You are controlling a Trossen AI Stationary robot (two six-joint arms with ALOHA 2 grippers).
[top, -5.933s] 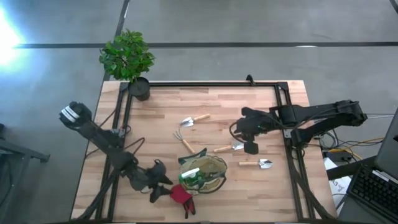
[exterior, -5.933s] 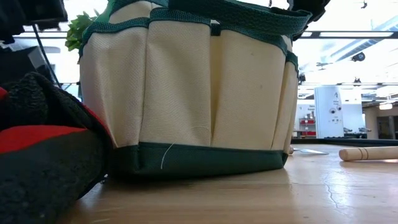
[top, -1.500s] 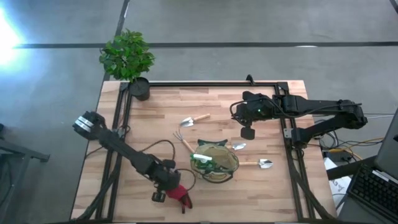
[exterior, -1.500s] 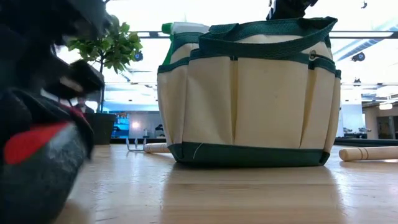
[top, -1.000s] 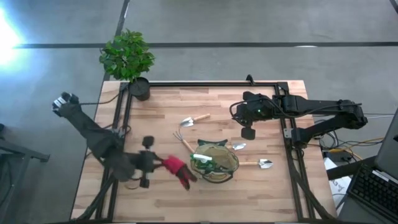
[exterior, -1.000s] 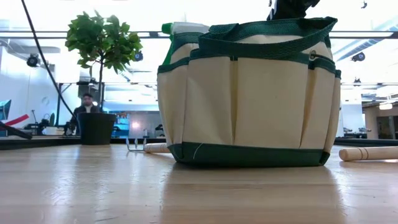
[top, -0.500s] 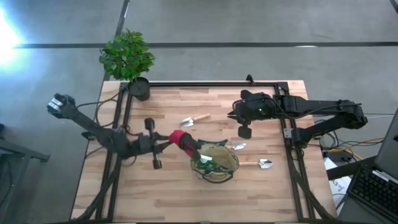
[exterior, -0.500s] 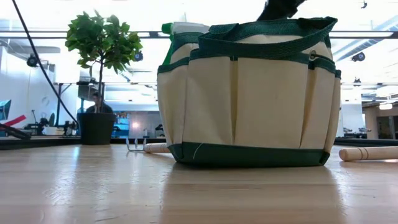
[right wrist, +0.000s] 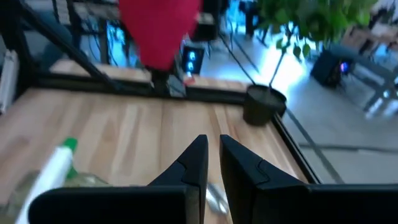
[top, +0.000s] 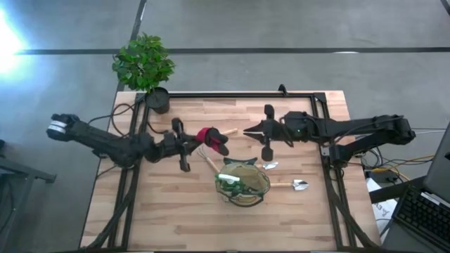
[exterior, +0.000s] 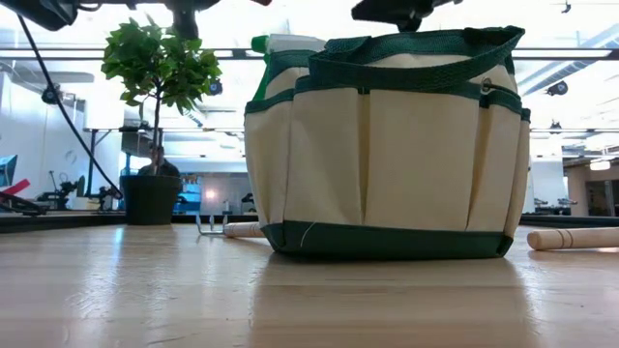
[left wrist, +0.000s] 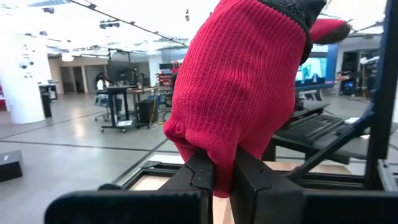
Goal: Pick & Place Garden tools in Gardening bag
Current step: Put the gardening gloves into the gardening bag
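Two arms are over the table, and nearest to us stands the gardening bag [top: 242, 185], upright toward the front of the table [top: 176, 218], with the green spray bottle [top: 230, 181] already lying inside it. Just beside the bag, on its right, we see two small trowels [top: 294, 185] on the wood, and the rake [top: 204, 157] lies at its back left edge. Farther back, our left gripper [top: 197, 138] hangs in the air with its fingers [left wrist: 205, 174] pinched tight on the cuff of the red glove [top: 211, 138], which dangles above a third trowel [top: 219, 133] and is not yet over the bag's mouth. Our right gripper [top: 250, 130] hovers close by, facing the glove, its fingers pressed together on nothing. At the far corner sits the potted plant [top: 145, 67]. We judge that the glove is held only by a thin fold, so a quick swing could shake it loose short of the bag; the limp fabric could also drape over the rim or a strap instead of dropping in, and the two grippers are near enough to collide.
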